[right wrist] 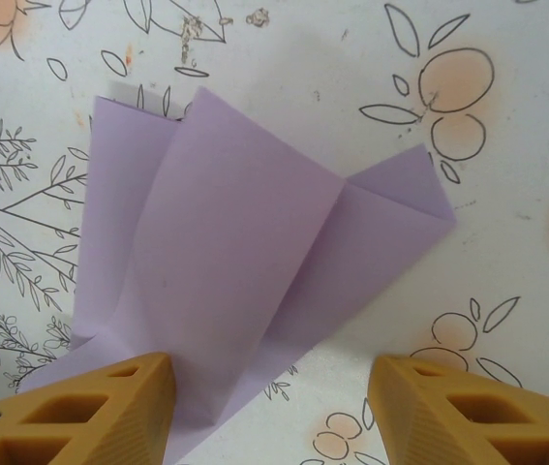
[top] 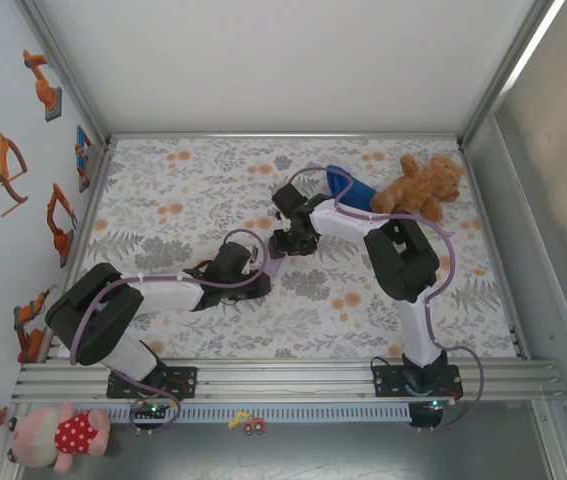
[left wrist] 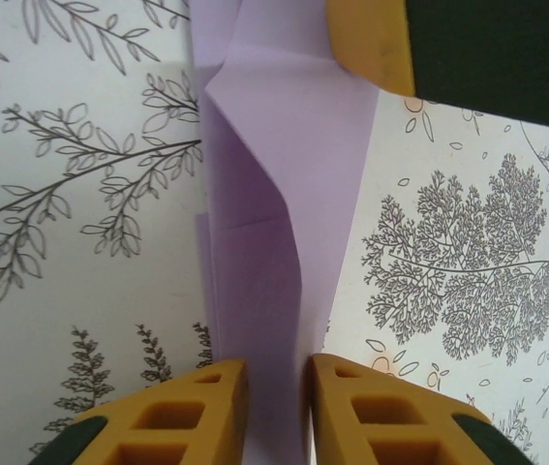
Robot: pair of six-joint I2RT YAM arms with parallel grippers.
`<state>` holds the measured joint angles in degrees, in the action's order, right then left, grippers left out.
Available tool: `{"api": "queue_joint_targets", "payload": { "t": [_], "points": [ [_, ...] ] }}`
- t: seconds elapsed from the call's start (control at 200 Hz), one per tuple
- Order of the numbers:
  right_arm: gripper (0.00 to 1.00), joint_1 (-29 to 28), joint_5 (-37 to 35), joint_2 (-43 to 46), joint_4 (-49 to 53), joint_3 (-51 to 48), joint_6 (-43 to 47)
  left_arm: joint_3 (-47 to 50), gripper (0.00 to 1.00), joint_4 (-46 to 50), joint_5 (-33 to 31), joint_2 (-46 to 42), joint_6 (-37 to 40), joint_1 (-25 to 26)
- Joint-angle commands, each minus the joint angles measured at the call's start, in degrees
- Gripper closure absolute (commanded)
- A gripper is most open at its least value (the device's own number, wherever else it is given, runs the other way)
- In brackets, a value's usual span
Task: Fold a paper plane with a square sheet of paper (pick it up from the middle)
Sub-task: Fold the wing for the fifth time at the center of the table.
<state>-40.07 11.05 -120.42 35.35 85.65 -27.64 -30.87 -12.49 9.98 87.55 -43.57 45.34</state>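
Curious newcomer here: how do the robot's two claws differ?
On the left gripper the fingers stand nearly together; on the right gripper they spread wide. The left straddles a raised fold of the lavender paper; the right has one finger at the paper, the other over bare tablecloth. Both have yellow fingers.

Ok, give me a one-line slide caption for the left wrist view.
Left end effector straddling a raised fold of the partly folded lavender paper on the floral tablecloth.
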Motion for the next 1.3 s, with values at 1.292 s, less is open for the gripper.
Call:
{"api": "queue_joint_targets", "payload": {
  "t": [1.292],
  "points": [
    [0.13, 4.02, 13.49, 6.47, -16.67, -16.63, 9.35, -0.11, 0.86, 2.42, 12.52, 7.29, -0.64, -4.95]
  ]
}}
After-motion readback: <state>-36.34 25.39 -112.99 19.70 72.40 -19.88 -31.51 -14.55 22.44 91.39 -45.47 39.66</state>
